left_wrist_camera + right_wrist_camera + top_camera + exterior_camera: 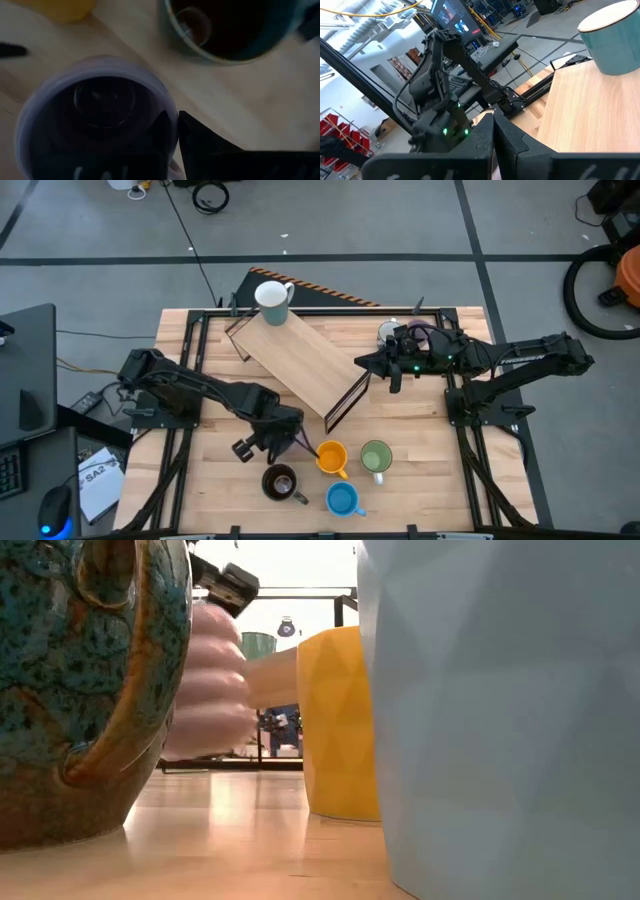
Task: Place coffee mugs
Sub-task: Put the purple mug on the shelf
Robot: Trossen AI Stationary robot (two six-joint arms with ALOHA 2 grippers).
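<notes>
One big wooden worktop (420, 440) with everything on it; a level wooden board (305, 365) on a black frame sits in the middle, running from the far side toward the centre; a pale teal mug (272, 302) stands at its far end.

Both dark arms are reaching in. The left pincer (268, 444) is down at the near side beside the cluster of mugs; from its wrist camera the fingers (200, 142) are almost together, one inside and one outside the wall of the lilac mug (100, 65), so it's pinching that mug by the rim. The mug is lifted off the wood. The right pincer (393, 375) is out over the near end of the board, fingers closed tight against each other; couldn't make out anything between them.

Four more mugs sit upright in a bunch on the near part of the worktop, just right of the left pincer: orange mug (332, 457) and green mug (376, 457) side by side; dark brown mug (280, 481) and blue mug (342, 499) nearer the edge; the dark brown one is right next to the lilac one.
</notes>
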